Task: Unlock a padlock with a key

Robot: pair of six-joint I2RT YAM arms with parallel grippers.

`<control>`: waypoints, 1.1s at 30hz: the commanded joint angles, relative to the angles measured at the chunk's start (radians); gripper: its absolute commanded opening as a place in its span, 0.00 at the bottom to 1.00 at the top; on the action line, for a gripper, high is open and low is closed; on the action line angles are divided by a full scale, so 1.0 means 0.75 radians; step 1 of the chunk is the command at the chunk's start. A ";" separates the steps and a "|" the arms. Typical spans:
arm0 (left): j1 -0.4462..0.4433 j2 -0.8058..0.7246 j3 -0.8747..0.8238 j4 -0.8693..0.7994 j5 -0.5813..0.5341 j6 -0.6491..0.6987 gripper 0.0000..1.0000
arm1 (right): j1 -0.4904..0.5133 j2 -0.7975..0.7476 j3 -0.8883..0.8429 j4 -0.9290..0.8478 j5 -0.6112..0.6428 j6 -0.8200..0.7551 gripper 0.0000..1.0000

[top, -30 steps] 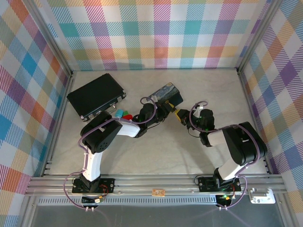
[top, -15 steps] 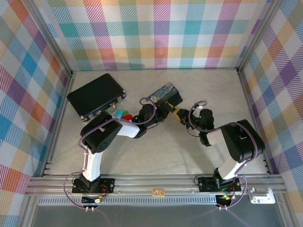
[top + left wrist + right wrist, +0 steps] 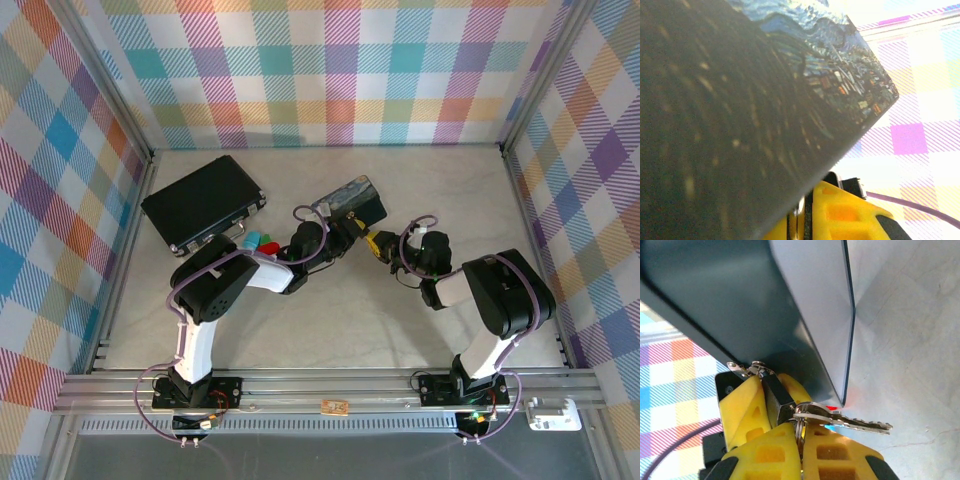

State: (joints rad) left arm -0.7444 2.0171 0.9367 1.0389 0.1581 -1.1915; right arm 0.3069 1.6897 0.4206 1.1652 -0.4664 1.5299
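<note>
Top view, centre: finds left gripper (image 3: pixel 343 232) tucked against the starry tin (image 3: pixel 352 197), fingertips hidden, cannot tell whether spread or pressed | right wrist view, lower left: makes out padlock (image 3: pixel 776 392) as a black body wedged between yellow fingers (image 3: pixel 745 405), shackle mostly hidden | lower centre: sees right gripper (image 3: pixel 799 437) pressed together, pinching key (image 3: pixel 860 426), bow visible, blade jutting right.

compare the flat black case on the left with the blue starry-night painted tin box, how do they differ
The flat black case is plain black, while the blue starry-night painted tin box carries a swirling night picture on its lid. Seen from above, the case is clearly the larger of the two. The case lies at the far left; the tin sits near the middle. Both are rectangular and lie askew.
</note>
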 commanded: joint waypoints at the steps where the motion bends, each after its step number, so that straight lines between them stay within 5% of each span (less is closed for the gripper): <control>1: -0.067 0.044 -0.043 0.239 0.279 0.118 0.00 | -0.001 0.010 0.025 0.204 0.038 0.325 0.00; 6: -0.075 0.157 -0.044 0.402 0.248 0.124 0.00 | 0.018 0.051 0.027 0.324 0.073 0.763 0.00; 16: -0.088 0.231 0.014 0.396 0.138 0.216 0.00 | 0.049 -0.064 -0.050 0.323 0.227 1.053 0.00; 27: -0.076 0.190 -0.012 0.315 0.099 0.212 0.00 | 0.041 -0.084 -0.065 0.095 0.118 0.618 0.01; 33: -0.067 0.131 -0.004 0.119 0.056 0.168 0.00 | 0.032 -0.299 -0.071 -0.335 0.142 0.205 0.35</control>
State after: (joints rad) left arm -0.7692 2.1529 0.9432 1.2461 0.1734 -1.0790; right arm 0.3286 1.5696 0.3500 1.0248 -0.3542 1.8820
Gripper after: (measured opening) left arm 0.134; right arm 0.327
